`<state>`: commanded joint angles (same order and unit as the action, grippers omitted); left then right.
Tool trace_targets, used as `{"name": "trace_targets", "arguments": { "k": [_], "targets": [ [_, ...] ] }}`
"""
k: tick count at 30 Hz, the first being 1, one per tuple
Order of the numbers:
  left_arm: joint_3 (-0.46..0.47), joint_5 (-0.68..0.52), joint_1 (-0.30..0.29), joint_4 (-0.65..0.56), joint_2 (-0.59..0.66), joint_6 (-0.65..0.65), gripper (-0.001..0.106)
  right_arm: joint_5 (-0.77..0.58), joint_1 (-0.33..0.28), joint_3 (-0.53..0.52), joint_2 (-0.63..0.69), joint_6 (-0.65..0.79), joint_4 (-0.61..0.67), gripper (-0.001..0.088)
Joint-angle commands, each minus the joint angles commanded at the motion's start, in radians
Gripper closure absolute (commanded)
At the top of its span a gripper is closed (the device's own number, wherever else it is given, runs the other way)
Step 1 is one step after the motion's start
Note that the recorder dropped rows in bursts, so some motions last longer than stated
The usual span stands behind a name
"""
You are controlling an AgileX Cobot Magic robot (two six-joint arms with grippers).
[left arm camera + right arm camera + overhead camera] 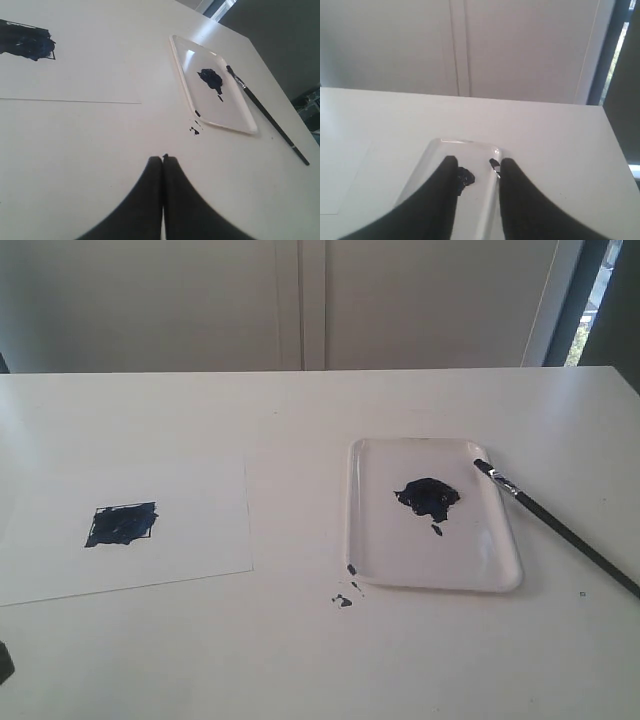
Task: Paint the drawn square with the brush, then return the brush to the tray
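progress: drawn square [121,524] is filled with dark paint, so painting looks done. The brush [560,530] is free of both pincers, with its bristle end on the tray [400,550] rim. The return looks done too, with nothing obvious left.
square place: left of the scene, on the paper sheet [190,555], well apart from the tray.
square fill: patchy blue-black coat with ragged edges. Thin outline shows at some corners and the shape is slightly skewed.
brush place: right of the tray. The tip rests on the far-right rim and the handle runs right and near over the tabletop [300,410], so most of it lies outside the tray.
brush build: long, thin, straight dark handle, short shiny metal ferrule, small dark bristles. It is longer than the tray.
tray: shallow rectangle of glossy translucent white plastic with rounded corners and a raised rim, at right-centre.
paint blob [428,495]: irregular wet-looking dark patch in the far half of the tray, with a small speck just near it.
drips [343,600]: dark spatters on the tabletop just beside the tray's near-left corner.
paper sheet: thin, flat, matte white, barely stands out.
tabletop: smooth plain white.
left pincer [163,159]: fingers pressed together, holding nothing, over bare tabletop on the near side.
right pincer [476,167]: fingers apart with nothing between them, above the tray's near side.
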<state>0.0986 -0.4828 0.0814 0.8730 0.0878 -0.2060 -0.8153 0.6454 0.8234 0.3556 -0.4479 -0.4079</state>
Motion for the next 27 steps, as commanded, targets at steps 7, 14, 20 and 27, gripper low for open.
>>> {"name": "trace_targets", "arguments": {
  "k": [7, 14, 20, 27],
  "targets": [
    [0.000, 0.000, 0.000, 0.000, 0.000, 0.000, 0.105, -0.190, 0.000, 0.002, -0.085, -0.002, 0.008, 0.0586],
    [0.000, 0.000, 0.000, 0.000, 0.000, 0.000, 0.105, -0.216, 0.000, 0.002, -0.105, -0.002, 0.008, 0.0586],
    [0.000, 0.000, -0.012, 0.000, -0.011, 0.000, 0.105, -0.210, 0.000, -0.010, -0.105, -0.002, 0.003, 0.0586],
    [0.000, -0.002, -0.116, -0.006, -0.088, 0.000, 0.105, -0.107, 0.000, -0.195, -0.110, -0.002, 0.005, 0.0586]
  ]
}}
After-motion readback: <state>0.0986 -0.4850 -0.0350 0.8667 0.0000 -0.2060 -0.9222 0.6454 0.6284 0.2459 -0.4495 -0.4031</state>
